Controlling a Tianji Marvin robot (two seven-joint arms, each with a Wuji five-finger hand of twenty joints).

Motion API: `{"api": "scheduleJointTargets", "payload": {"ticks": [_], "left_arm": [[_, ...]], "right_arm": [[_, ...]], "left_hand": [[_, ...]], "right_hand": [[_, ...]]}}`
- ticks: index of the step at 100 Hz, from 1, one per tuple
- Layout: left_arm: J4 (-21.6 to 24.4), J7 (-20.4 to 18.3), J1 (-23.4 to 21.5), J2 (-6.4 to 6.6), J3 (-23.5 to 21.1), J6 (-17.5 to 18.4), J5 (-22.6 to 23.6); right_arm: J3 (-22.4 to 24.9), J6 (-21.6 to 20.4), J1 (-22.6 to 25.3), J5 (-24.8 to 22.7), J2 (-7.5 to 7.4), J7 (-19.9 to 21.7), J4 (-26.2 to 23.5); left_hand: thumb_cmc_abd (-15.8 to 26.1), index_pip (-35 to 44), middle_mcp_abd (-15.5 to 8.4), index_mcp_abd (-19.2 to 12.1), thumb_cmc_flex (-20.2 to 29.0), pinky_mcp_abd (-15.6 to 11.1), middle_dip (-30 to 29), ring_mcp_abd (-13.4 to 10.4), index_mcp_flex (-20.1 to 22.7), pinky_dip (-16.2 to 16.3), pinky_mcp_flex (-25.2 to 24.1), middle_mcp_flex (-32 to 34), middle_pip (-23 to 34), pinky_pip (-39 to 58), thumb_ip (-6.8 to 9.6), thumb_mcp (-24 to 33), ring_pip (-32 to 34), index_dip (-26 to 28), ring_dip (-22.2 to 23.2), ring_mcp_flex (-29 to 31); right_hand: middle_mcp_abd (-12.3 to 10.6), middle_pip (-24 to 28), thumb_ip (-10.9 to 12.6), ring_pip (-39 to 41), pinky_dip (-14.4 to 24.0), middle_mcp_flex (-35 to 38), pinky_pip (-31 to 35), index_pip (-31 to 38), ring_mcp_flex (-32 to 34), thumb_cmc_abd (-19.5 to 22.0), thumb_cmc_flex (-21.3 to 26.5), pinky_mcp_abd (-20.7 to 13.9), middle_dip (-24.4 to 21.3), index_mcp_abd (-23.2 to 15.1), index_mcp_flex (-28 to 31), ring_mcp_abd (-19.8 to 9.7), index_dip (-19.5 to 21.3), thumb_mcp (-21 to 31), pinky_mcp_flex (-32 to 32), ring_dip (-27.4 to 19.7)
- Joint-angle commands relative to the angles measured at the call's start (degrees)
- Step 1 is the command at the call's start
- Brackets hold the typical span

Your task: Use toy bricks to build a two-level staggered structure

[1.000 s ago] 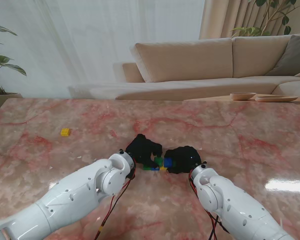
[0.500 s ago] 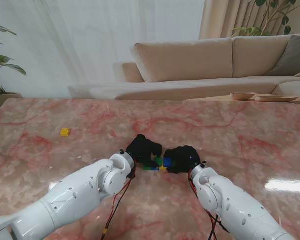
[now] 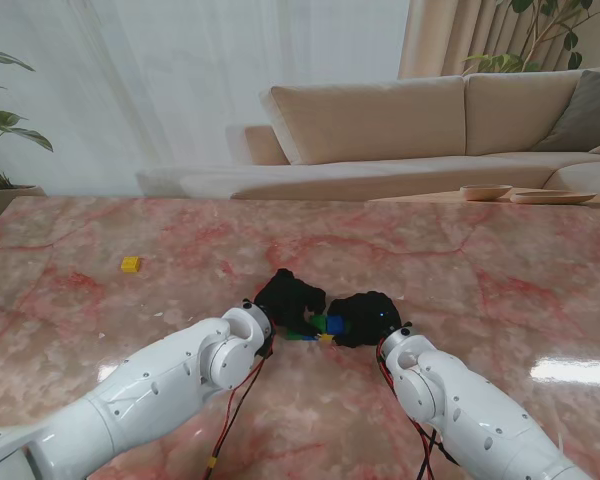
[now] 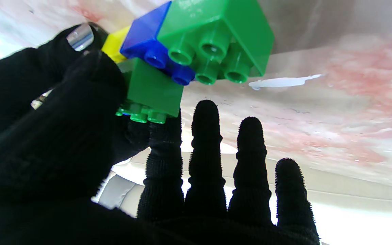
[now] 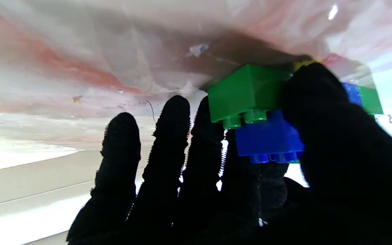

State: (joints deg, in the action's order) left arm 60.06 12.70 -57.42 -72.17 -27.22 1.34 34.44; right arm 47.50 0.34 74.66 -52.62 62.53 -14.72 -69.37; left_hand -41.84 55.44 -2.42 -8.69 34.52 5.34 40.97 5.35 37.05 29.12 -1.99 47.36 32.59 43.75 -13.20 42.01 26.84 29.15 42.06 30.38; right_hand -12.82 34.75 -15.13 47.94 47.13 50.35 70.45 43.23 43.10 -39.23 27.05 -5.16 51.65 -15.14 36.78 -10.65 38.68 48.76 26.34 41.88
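Green, blue and yellow plastic toy brick cluster (image 3: 318, 327) sits on pink marble counter (image 3: 460, 270), mid-counter. Left hand (image 3: 286, 297) is part open around cluster's upper green brick (image 4: 151, 90). Right hand (image 3: 368, 318) grips upper blue brick (image 5: 267, 139), thumb against forefinger. Small loose yellow brick (image 3: 130, 264) well left of cluster, farther from me.
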Motion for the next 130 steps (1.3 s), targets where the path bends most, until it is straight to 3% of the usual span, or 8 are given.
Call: {"api": "scheduleJointTargets", "payload": {"ticks": [1,26,49,84,104,117,121,130], "left_arm": [[-0.19,-0.13,-0.19,-0.05,0.32,0.08,0.38],[-0.39,-0.07,-0.1,-0.02,0.46,0.47,0.54],[-0.27,-0.19,-0.03,0.23,0.48,0.85,0.98],[1.16,-1.59,-0.7,1.35,-0.74,3.16,1.13],[3.77,-1.15,-2.8,2.1,-3.83,2.84,1.35],[5.18,0.42,-5.05,1.77,-7.12,2.77,-0.9],[5.1,1.76,-5.49,1.5,-7.82,3.03,-1.2],[4.94,3.68,-6.07,0.98,-8.81,3.73,-1.91]], "right_arm": [[-0.15,0.11,0.76,-0.01,-0.06,1.14,0.64],[-0.11,0.1,0.86,-0.05,-0.08,1.12,0.6],[-0.03,0.09,0.88,-0.07,-0.09,1.13,0.59],[-0.11,0.16,0.83,-0.16,-0.11,1.22,0.53],[-0.23,0.16,0.68,-0.18,-0.09,1.13,0.65],[-0.29,0.27,0.6,-0.27,-0.1,1.05,0.68],[-0.3,0.31,0.59,-0.31,-0.11,1.06,0.68],[-0.28,0.46,0.62,-0.3,-0.13,1.3,0.55]], "left_hand": [[3.06,3.53,-0.1,-3.49,0.77,0.5,-0.61,1.0,3.65,-0.6,-1.33,-0.06,1.09,-0.12,0.36,0.36,-0.45,1.68,0.94,0.56],[3.06,-0.12,0.1,-0.76,-2.99,0.45,-1.19,1.02,1.56,-1.29,-1.25,-2.27,0.23,-1.84,0.17,3.28,-1.16,3.6,0.66,-0.84],[3.51,-4.96,0.45,2.54,-7.77,0.15,-2.33,0.98,-1.83,-1.67,-1.28,-5.3,-1.08,-4.39,4.43,8.37,-2.31,6.09,-0.01,-3.0],[-1.15,-11.39,-0.1,4.43,-10.95,-0.18,-3.84,0.68,-7.84,-2.35,-1.59,-10.1,-3.44,-10.78,3.5,6.29,-4.84,4.4,-0.95,-5.95],[1.5,-19.02,0.56,7.2,-12.68,-0.49,-8.34,0.3,-11.41,0.14,-1.49,-15.63,-7.71,-15.9,3.65,2.97,-7.68,-1.07,-2.99,-8.76],[5.42,-18.64,0.39,6.69,-11.37,-0.4,-9.43,0.45,-10.79,1.97,-1.36,-14.79,-7.41,-16.38,4.74,-0.37,-6.92,-1.96,-2.76,-7.63],[6.84,-17.0,-0.05,5.75,-10.35,-0.47,-9.17,0.42,-9.34,3.76,-1.26,-12.76,-6.4,-14.49,5.49,-0.33,-5.72,-1.55,-1.88,-6.06],[7.05,-11.25,-0.71,2.17,-8.16,-0.65,-7.84,0.67,-2.59,12.49,-1.15,-4.48,-3.4,-0.56,6.17,3.24,-1.04,-0.01,1.83,0.34]], "right_hand": [[-1.07,-0.5,-0.82,0.71,0.68,2.42,1.22,3.91,1.37,1.66,2.62,0.24,-0.52,-6.44,3.65,-1.22,0.43,4.49,-0.24,1.47],[-1.09,-0.54,-0.84,0.69,0.68,2.4,1.22,3.92,1.36,1.61,2.61,0.24,-0.54,-6.4,3.67,-1.2,0.44,4.44,-0.24,1.47],[-1.04,-0.5,-0.86,0.7,0.68,2.38,1.22,3.88,1.33,1.56,2.6,0.24,-0.51,-6.4,3.62,-1.22,0.43,4.37,-0.24,1.48],[-1.06,-0.46,-0.85,0.72,0.69,2.43,1.21,3.88,1.41,1.5,2.67,0.24,-0.53,-6.43,3.61,-1.19,0.44,4.38,-0.24,1.5],[-1.09,-0.48,-0.86,0.71,0.69,2.43,1.21,3.89,1.43,1.5,2.65,0.24,-0.53,-6.43,3.65,-1.24,0.44,4.38,-0.24,1.5],[-1.07,-0.47,-0.83,0.7,0.69,2.47,1.21,3.89,1.43,1.48,2.74,0.24,-0.52,-6.42,3.66,-1.23,0.44,4.45,-0.24,1.49],[-1.1,-0.47,-0.84,0.7,0.69,2.48,1.21,3.89,1.43,1.45,2.7,0.24,-0.52,-6.42,3.66,-1.23,0.44,4.43,-0.24,1.49],[-1.11,-0.5,-0.86,0.68,0.68,2.43,1.17,3.88,1.4,1.47,2.66,0.26,-0.53,-6.4,3.68,-1.19,0.43,4.43,-0.31,1.49]]}}
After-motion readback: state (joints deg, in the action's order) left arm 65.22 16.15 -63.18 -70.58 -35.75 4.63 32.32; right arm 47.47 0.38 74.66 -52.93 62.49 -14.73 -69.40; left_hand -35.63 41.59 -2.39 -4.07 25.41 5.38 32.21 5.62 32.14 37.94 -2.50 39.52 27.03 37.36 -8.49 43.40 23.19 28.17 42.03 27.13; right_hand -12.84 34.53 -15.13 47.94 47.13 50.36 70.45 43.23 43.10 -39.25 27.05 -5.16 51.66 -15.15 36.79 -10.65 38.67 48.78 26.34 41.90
